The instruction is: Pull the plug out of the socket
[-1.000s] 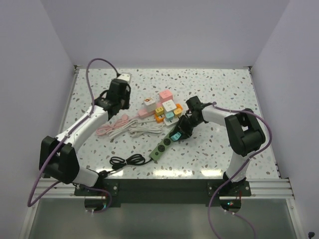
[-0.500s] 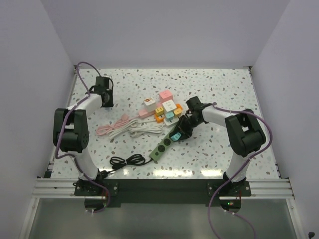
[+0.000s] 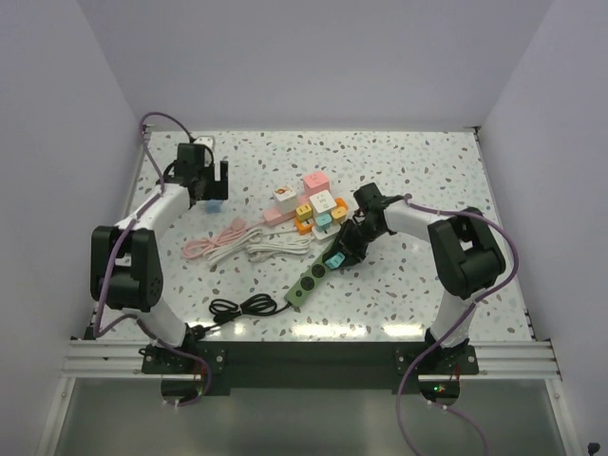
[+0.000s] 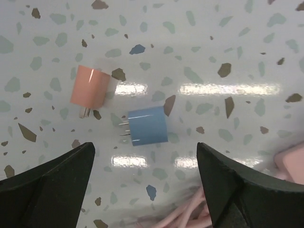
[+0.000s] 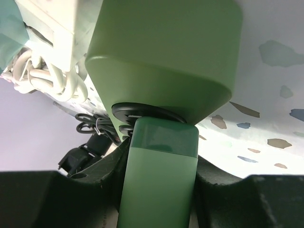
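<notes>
A teal-green plug [image 3: 332, 259] [image 5: 159, 180] stands in the end socket of the green power strip [image 3: 306, 283] [image 5: 166, 57], mid-table. My right gripper [image 3: 342, 249] [image 5: 159, 166] is shut on this plug, with one finger on each side. Its prongs are hidden. At the far left my left gripper [image 3: 204, 182] [image 4: 145, 156] hangs open over the table. A blue plug [image 4: 147, 126] and a salmon plug [image 4: 90, 91] lie loose on the table just beyond its fingertips, touching neither finger.
A cluster of coloured adapters [image 3: 312, 204] sits behind the strip. Pink and white coiled cables [image 3: 242, 242] lie between the arms, and the pink cable [image 4: 190, 213] reaches under the left gripper. The strip's black cord [image 3: 242, 306] lies near the front edge.
My left arm swung to the far left and its gripper opened; the blue plug now lies free on the table below it. The right gripper has not moved.
</notes>
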